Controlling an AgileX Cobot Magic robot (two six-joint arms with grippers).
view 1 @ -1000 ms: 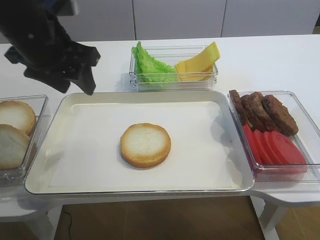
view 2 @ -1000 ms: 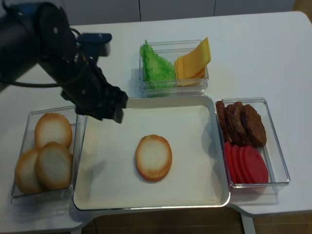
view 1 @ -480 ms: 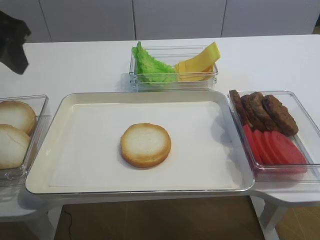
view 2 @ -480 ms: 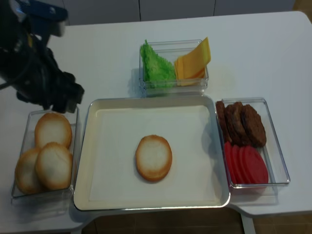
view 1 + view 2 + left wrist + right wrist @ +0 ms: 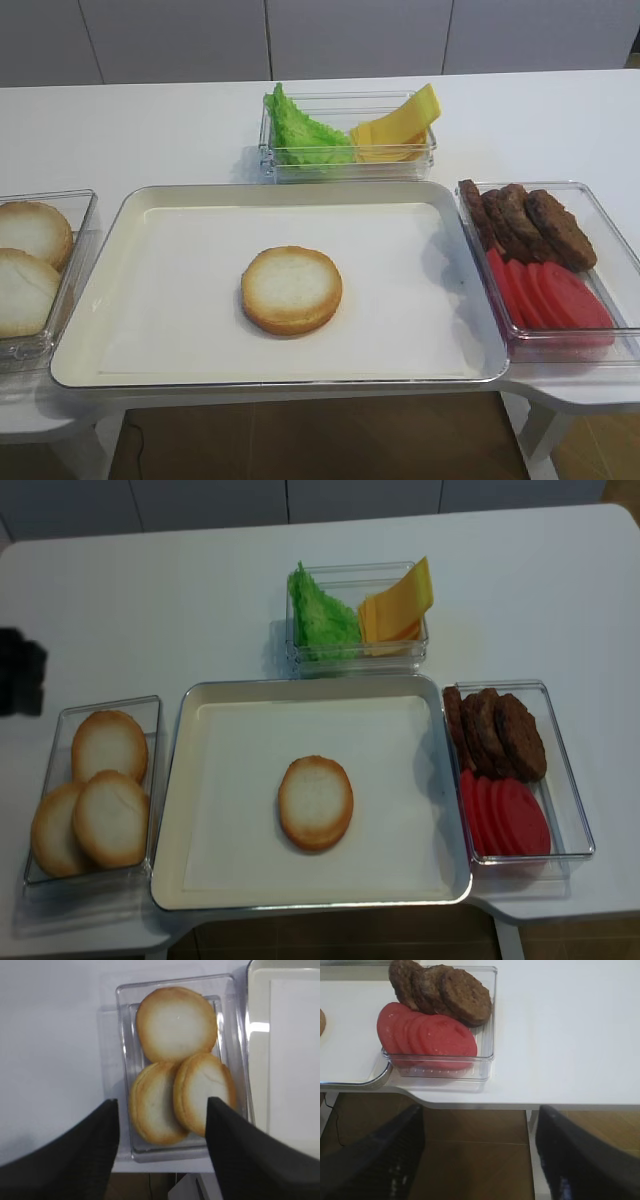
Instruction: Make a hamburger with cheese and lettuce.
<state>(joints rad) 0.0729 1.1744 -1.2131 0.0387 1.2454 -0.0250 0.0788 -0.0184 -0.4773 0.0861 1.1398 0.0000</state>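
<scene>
The hamburger bun half lies cut face up in the middle of the white tray; it also shows in the realsense view. The lettuce and the cheese sit side by side in a clear box behind the tray. My left gripper is open and empty, above the near end of a box with three spare bun halves. My right gripper is open and empty, in front of the table's edge, near the tomato box. Neither gripper is near the bun on the tray.
A clear box at the right holds dark meat patties and red tomato slices. The spare bun box stands left of the tray. A dark part of the left arm shows at the left edge.
The left arm has pulled back to the left, from over the tray's far left corner to the frame's edge. The bun on the tray has not moved.
</scene>
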